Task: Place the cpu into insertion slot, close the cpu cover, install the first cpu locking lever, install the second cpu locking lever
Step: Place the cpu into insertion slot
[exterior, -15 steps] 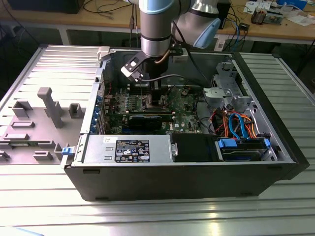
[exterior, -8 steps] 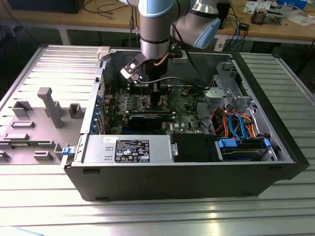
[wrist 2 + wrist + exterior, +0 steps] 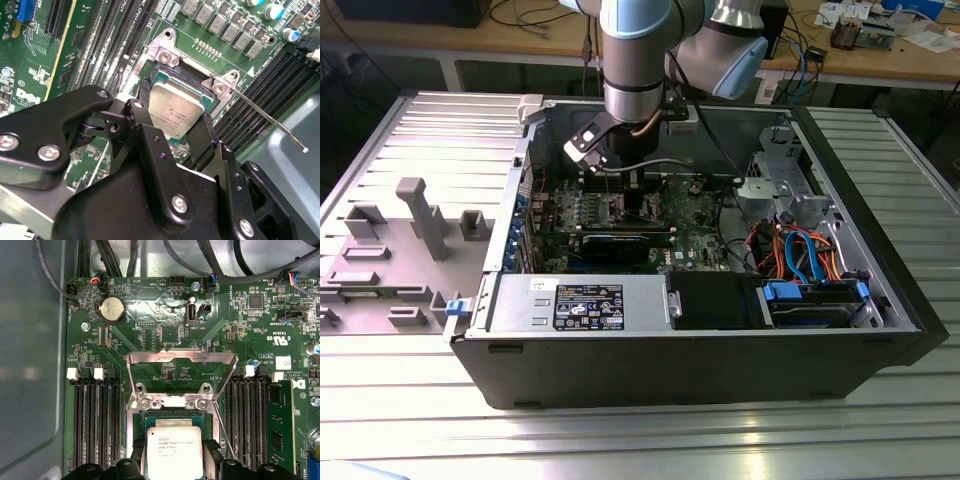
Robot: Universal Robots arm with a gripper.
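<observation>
First step in hand—the cpu was held clamped in the tool at the insertion slot, seated or just above it, which could not be told. The cpu cover was seen raised beside the slot—a level, square seating was judged necessary.

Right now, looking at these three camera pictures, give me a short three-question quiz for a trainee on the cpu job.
1. True or false: the cpu cover is shut over the insertion slot.
2. What sits between the fingers of the gripper? A the cpu, B a coin battery, C a cable.
3. Fill in: memory slots flank the insertion slot on ___ sides.
Key: 1 false, it stands open; 2 A; 3 both.
</observation>
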